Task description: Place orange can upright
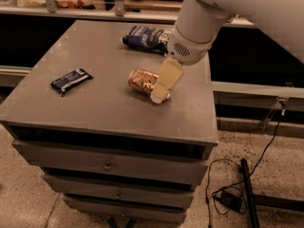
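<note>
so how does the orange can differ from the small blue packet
The orange can is shiny gold and round, lying on its side; the small blue packet is dark and flat. The can has the gripper at one end; the packet lies apart near the left edge. Both rest on the grey cabinet top.

Right end of the orange can [141,81] is hidden by the gripper [160,95], which is placed over that end; contact cannot be confirmed. The arm [228,8] above the can is cut off by the top and right edges. The blue packet [142,36] behind the can is partly covered by the arm. Print on the small packet [71,80] left of the can cannot be read.
</note>
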`<state>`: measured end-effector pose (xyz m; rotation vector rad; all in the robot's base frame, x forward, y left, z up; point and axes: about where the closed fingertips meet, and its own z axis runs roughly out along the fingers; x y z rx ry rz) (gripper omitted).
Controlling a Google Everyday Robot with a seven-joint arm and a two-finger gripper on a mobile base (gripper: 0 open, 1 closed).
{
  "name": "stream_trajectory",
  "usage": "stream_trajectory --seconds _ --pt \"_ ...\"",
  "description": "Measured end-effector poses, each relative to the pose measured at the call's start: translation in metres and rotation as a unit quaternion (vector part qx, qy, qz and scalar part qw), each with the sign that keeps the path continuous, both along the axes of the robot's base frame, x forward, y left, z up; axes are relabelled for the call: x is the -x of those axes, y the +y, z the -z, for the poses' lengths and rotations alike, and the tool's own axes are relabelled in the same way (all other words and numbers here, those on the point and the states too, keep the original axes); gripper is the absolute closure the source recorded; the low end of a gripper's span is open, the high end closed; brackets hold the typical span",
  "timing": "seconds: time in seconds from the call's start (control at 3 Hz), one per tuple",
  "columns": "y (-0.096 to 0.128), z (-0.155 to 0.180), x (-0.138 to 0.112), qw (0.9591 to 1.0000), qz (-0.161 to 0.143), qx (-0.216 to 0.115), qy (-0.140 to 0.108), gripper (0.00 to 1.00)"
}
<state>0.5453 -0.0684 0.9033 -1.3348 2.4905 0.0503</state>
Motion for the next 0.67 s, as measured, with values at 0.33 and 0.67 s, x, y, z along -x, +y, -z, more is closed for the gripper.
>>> stream_trajectory --seconds 0.33,0.67 --pt "0.022 0.003 -0.006 1.0000 -0.001 -0.007 -0.002 0.00" --pt "0.048 0.010 -0.015 0.9997 -0.009 -0.020 0.003 0.00"
